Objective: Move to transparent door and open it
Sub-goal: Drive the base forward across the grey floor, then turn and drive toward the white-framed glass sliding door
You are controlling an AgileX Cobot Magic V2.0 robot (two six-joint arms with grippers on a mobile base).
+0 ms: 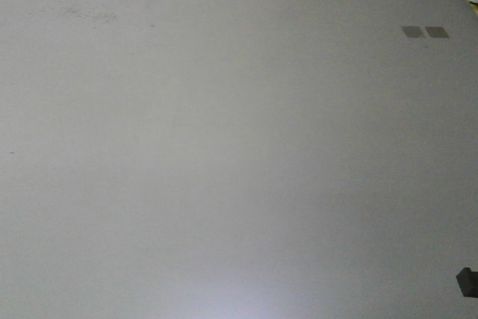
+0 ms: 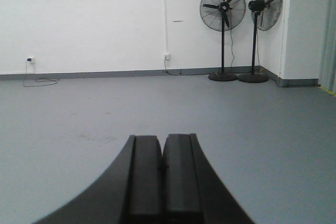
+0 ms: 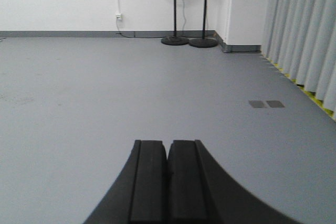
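Floor (image 1: 224, 147): smooth grey, two dark square patches (image 3: 266, 104) near its right edge.
Room: white wall (image 2: 79, 19), two pedestal fans (image 2: 223, 8) at the floor's far corner, grey curtain (image 3: 304, 35) on the right.
Left gripper (image 2: 163, 166): fingers pressed together, holding nothing.
Right gripper (image 3: 168, 174): fingers pressed together, holding nothing.
Transparent door: in none of the views.

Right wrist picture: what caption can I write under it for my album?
Shut right gripper looking over a grey floor toward two pedestal fans and a pleated curtain.
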